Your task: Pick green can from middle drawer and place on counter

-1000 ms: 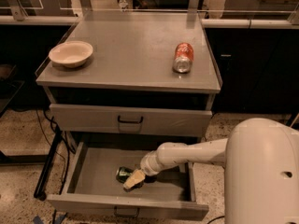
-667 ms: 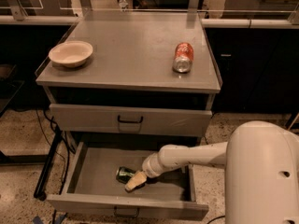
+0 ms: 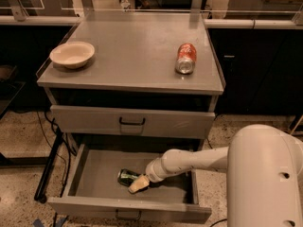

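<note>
Not much has moved since a second ago: the gripper [image 3: 138, 184] has only dipped a tiny bit lower inside the open middle drawer [image 3: 92, 173]. It sits at the right end of the green can [image 3: 126, 176], which lies on its side near the drawer's front. I cannot tell if the gripper is holding the can. On the counter [image 3: 132, 53], a bowl [image 3: 72, 54] sits left and an orange-red can [image 3: 185, 58] lies right.

Warm, dim light falls from overhead on the table [image 3: 132, 56], with a soft sheen toward 12 o'clock, while the open middle drawer [image 3: 94, 170] at 6 o'clock lies shadowed around the pale gripper [image 3: 137, 184].
</note>
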Robot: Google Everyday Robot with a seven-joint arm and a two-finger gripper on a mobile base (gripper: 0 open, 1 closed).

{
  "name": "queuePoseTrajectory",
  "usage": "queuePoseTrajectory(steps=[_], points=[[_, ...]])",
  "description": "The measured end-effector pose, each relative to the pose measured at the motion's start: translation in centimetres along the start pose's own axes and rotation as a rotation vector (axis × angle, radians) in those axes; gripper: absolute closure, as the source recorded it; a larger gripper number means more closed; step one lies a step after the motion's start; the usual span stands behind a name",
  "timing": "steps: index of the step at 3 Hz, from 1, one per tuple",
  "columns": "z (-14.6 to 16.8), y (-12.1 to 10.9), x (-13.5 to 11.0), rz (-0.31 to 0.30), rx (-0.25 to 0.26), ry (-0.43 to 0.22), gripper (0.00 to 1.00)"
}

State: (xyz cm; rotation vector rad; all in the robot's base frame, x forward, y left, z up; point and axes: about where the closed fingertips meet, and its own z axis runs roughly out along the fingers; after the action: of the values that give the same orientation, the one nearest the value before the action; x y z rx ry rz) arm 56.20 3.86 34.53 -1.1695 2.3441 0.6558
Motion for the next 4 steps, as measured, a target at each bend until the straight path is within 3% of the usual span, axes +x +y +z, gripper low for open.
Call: queuePoseTrajectory(steps=[3,4], points=[[0.01,0.01,0.00,0.000,0.000,0.000,0.86],[0.01,0.01,0.00,0.000,0.000,0.000,1.00]])
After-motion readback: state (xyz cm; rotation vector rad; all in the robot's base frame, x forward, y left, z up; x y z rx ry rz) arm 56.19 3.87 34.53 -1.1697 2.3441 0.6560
